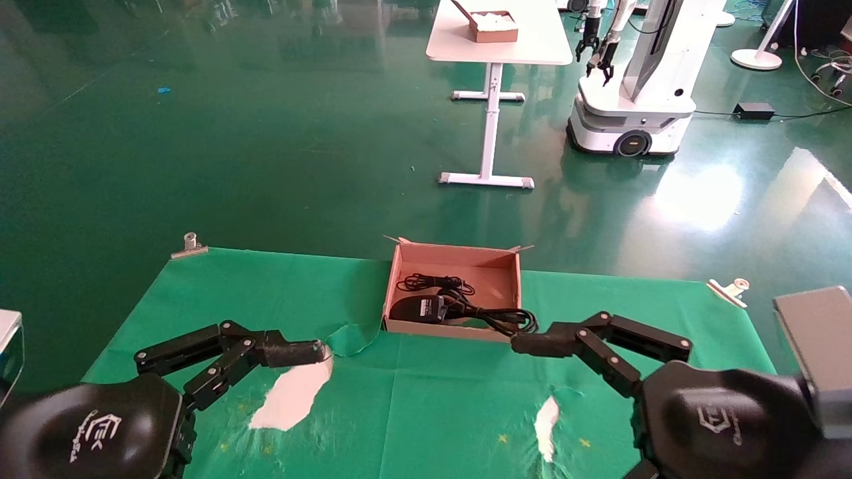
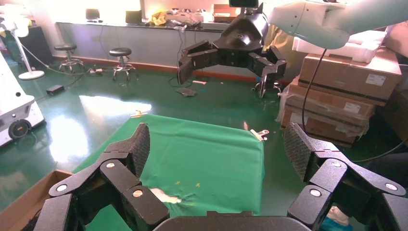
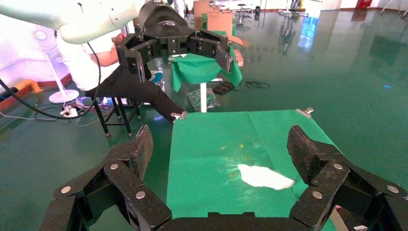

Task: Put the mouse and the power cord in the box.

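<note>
The brown cardboard box [image 1: 496, 267] stands at the middle of the table's far edge; its corner also shows in the left wrist view [image 2: 26, 202]. Inside it lies the black mouse [image 1: 414, 309] with its thin cable bundled behind it. The thicker power cord [image 1: 507, 320] lies in the box's near right corner, with loops resting on the front wall. My left gripper [image 1: 318, 351] [image 2: 217, 144] hovers open and empty over the cloth, left of the box. On the other side, my right gripper [image 1: 518, 344] [image 3: 221, 142] is open and empty just before the box's front right corner.
The green cloth [image 1: 432, 399] is torn, showing white patches [image 1: 293, 396] [image 1: 547, 419]. Metal clips [image 1: 190, 245] [image 1: 729, 289] hold its far corners. A grey slab [image 1: 815, 332] lies at the right edge. Beyond the table is green floor with a white table [image 1: 496, 40] and another robot [image 1: 639, 100].
</note>
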{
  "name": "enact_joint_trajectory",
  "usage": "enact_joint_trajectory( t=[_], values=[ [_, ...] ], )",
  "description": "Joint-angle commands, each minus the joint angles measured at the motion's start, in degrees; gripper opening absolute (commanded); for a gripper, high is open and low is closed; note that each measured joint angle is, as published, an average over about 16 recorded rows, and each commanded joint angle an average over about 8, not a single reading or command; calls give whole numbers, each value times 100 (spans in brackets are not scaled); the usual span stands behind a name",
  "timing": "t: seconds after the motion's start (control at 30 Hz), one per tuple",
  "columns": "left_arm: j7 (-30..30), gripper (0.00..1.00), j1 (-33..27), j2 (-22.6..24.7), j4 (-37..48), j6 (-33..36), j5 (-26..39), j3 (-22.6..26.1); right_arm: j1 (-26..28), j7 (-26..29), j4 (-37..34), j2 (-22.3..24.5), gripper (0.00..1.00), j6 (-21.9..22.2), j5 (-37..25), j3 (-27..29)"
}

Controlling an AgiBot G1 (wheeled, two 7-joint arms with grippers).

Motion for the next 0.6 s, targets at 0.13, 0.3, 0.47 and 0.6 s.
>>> enact_joint_trajectory(
  t=[0.13,0.3,0.47,0.6],
  values=[
    [-18,100,78,-52,-71,98,-84,-109,-3,0,2,3,100,-2,4,1],
    [-10,100,37,-25,-32,46,-41,-49,-2,-1,0,1,100,0,-1,-1],
    [-4,100,9,-6,-6,9,-10,-10,0,-1,-2,0,100,1,-3,-3],
    [-1,100,-7,4,10,-11,6,11,2,-1,-4,-2,100,2,-4,-4]
  ],
)
